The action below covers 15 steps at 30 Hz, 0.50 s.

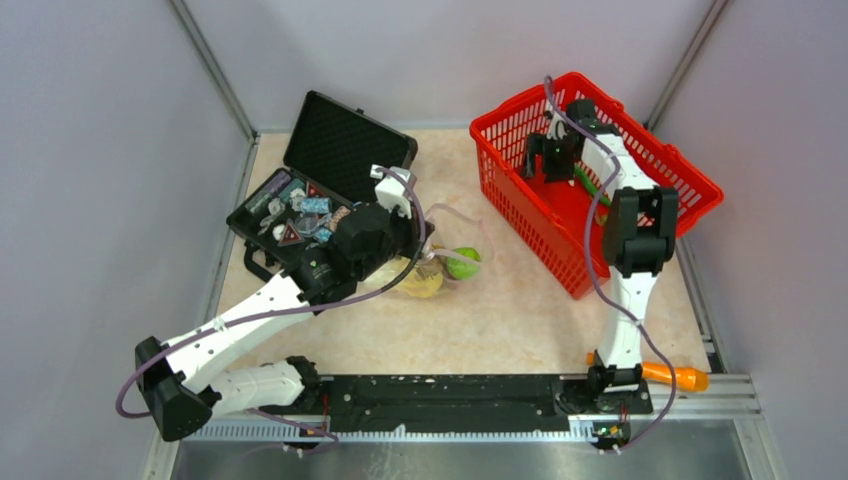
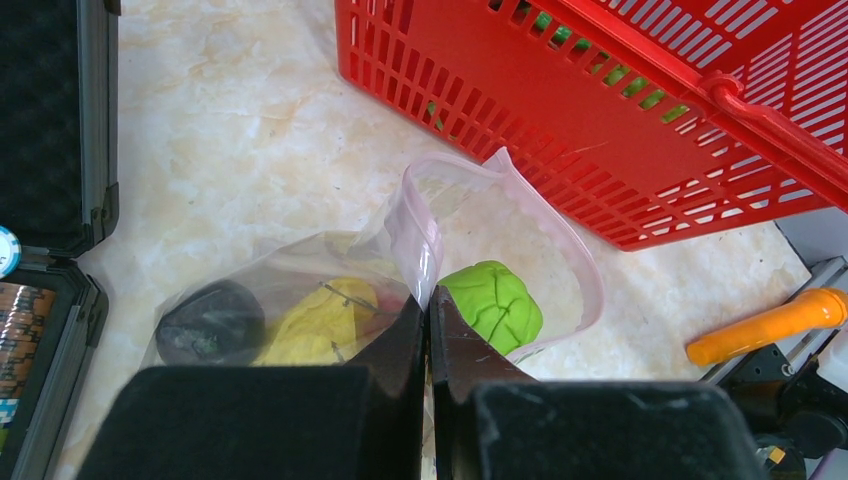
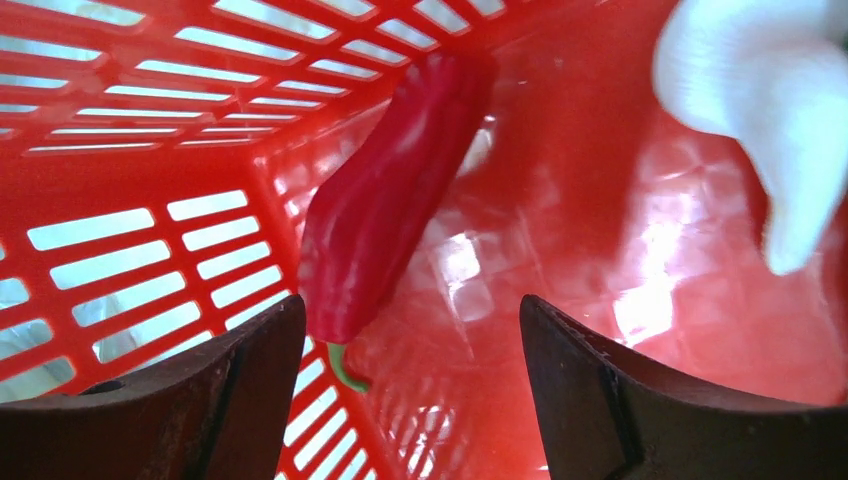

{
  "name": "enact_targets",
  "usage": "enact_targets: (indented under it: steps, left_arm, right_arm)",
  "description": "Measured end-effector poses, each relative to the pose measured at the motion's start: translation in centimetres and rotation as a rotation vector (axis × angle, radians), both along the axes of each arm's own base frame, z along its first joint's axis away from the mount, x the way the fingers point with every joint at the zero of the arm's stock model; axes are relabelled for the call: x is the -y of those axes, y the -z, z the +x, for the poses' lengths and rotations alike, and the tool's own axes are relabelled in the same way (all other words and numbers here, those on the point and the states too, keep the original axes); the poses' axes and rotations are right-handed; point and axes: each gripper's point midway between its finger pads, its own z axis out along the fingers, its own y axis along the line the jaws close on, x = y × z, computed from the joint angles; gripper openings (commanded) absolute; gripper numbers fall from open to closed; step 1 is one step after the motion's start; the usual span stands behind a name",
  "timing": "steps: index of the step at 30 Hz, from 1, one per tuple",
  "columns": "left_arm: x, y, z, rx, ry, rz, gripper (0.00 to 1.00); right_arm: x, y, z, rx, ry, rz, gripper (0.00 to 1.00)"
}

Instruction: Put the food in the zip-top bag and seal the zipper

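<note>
A: R gripper (image 3: 410,312), how to do this grab well?
B: My read: next job is the red pepper (image 3: 390,190) in the red basket (image 3: 130,150). It lies slantwise, off toward one finger, close to the mesh wall. Shift over so it sits betw. both fingers, come down across its narrow width, not lengthwise, & close gently. It looks slick and could squirt out. Mind the wall w/ the outer finger.
A: Jaws now?
B: Wide apart, nothing held, no contact w/ the pepper that I can see. White thing (image 3: 770,100) at top right, can't ID.
A: L gripper (image 2: 428,298)?
B: Closed tight, pinching the zip-top bag (image 2: 300,265) film right by the zipper (image 2: 425,235). That props the mouth open. Don't tug, or the contents may roll.
A: What's in the bag?
B: Yellow leafy bunch (image 2: 315,322) + a dark round piece (image 2: 210,320) inside, just beside the fingers. Green lumpy fruit (image 2: 492,303) sits at the mouth, w/in the zipper loop as far as I can tell. Zipper not sealed.
A: Around it?
B: Bag lies on the table (image 1: 520,320) betw. the black case (image 1: 350,135) & the basket. Orange carrot-like toy (image 1: 680,377) at the near edge by the R arm base.
</note>
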Motion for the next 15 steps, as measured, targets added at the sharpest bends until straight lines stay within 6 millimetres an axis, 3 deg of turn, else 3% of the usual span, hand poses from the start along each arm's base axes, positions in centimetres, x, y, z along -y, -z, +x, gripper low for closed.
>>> enact_targets:
  steps: [9, 15]
  left_arm:
    - [-0.3, 0.0, 0.1, 0.003, -0.009, -0.001, 0.0]
    - [-0.7, -0.1, 0.2, 0.008, -0.019, 0.0, 0.0]
  right_arm:
    - [-4.0, 1.9, -0.6, -0.04, -0.047, -0.072, 0.75]
    - [-3.9, 2.8, -1.1, -0.059, -0.02, -0.167, 0.62]
